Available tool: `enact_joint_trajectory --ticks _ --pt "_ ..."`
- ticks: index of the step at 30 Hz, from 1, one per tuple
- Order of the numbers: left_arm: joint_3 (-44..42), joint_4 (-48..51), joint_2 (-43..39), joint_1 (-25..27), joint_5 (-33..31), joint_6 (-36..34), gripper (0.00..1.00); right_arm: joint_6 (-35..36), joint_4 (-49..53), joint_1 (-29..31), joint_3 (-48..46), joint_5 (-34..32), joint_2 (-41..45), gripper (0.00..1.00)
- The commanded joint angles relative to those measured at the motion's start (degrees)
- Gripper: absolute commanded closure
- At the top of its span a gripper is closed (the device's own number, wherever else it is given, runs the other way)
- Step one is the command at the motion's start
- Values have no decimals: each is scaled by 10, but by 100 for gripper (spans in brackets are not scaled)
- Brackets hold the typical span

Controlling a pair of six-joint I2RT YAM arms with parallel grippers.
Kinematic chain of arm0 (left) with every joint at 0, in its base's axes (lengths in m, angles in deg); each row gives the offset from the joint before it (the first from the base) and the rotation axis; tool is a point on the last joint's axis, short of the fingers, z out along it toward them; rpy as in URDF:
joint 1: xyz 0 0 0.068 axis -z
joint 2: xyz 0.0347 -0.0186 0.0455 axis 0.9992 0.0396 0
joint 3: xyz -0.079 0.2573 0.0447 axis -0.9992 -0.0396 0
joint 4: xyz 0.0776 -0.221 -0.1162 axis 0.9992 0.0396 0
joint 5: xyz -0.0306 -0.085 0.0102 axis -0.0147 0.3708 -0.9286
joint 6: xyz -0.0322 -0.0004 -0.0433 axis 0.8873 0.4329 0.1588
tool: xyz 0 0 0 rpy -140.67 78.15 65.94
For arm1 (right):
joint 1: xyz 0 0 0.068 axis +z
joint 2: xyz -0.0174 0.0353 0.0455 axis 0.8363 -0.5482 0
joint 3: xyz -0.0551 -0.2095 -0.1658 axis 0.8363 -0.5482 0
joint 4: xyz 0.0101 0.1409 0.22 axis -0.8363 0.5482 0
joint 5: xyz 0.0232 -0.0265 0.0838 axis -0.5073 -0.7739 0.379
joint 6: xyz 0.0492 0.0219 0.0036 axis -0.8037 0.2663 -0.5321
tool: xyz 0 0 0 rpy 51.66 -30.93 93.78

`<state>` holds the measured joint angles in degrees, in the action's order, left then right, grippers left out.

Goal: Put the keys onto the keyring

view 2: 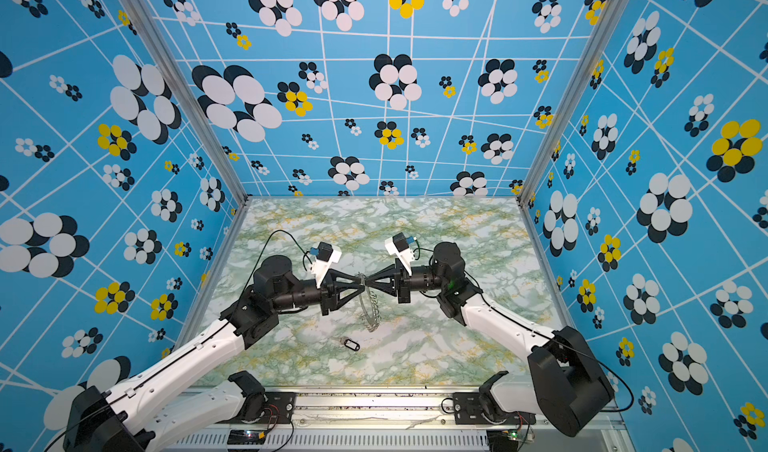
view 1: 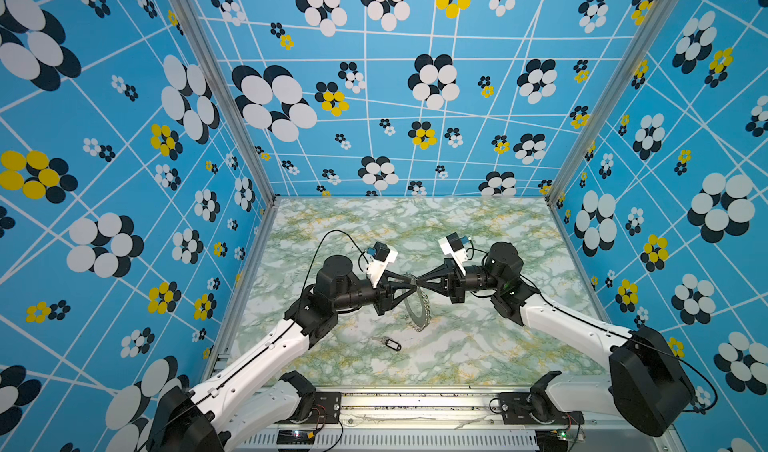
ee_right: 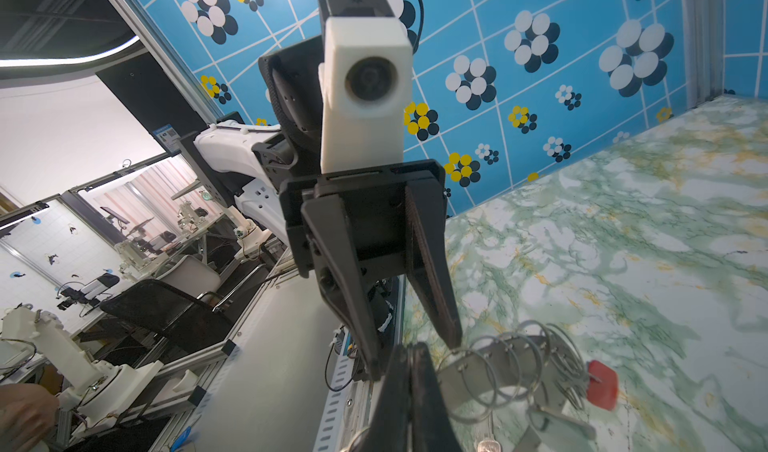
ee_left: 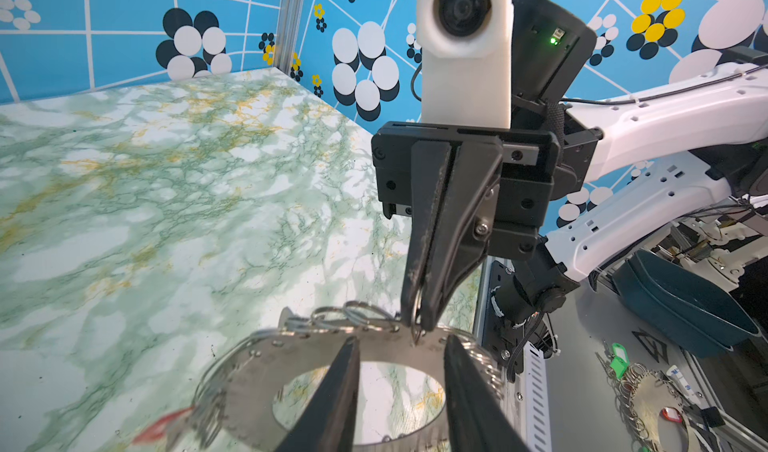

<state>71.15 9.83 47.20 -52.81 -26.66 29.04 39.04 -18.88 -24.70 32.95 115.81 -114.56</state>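
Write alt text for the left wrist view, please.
The right gripper, shut, pinches the loop-lined edge of the grey metal keyring. The left gripper, jaws open, points at the ring's centre hole. A blurred red tag sits among its loops, with the marble table behind.

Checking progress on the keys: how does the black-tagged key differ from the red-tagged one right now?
The black-tagged key lies loose on the table, apart from the keyring; the red-tagged key hangs among the keyring's wire loops. The black-tagged key rests flat; the red-tagged key dangles from the raised keyring. Both carry oblong tags.
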Motion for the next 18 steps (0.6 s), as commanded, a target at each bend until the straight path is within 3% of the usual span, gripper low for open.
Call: enact_joint_trajectory --ticks 1,9,15,18 --pt "-5 -32 9 3 12 8 65 -5 -15 -1 21 15 6 100" --pt "2 -39 26 3 23 13 80 -7 -9 4 29 20 7 100" --pt "2 -45 23 4 6 9 100 -8 -4 14 33 24 5 100" --pt "0 -45 21 5 -2 6 100 -7 0 16 34 25 7 100"
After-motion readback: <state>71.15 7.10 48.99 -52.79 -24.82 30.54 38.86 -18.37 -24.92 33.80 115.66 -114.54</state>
